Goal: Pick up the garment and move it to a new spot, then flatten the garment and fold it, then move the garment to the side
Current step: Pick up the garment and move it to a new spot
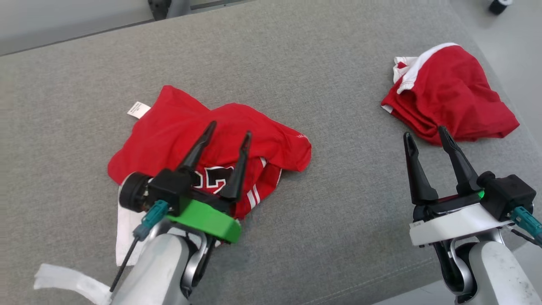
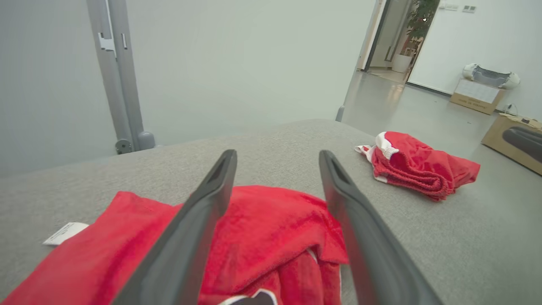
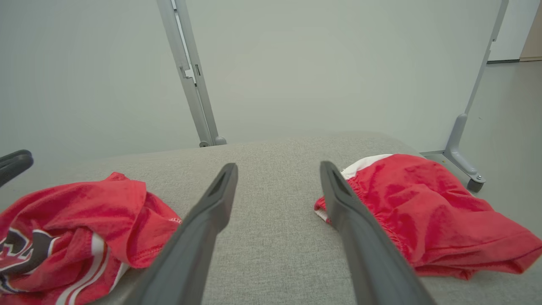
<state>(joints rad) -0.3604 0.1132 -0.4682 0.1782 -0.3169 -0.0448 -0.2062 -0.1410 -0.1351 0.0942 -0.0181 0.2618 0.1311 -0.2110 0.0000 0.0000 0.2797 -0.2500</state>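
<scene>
Left gripper [image 1: 229,128] hangs over my crumpled red jersey [image 1: 169,127], jaws spread, holding nothing.
Soft, light, floppy; I'd pinch an edge. Right gripper [image 1: 424,131] likewise spread, empty.

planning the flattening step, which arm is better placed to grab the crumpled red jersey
Left. The left gripper hangs directly over the crumpled red jersey, jaws open and empty. The right gripper, also open, sits by the red shorts, with bare grey upholstery between it and the jersey.

Bright, even diffuse light, faint soft shadows, wrist views bowed at edges, left tool [image 2: 277,154] softly blurred
</scene>
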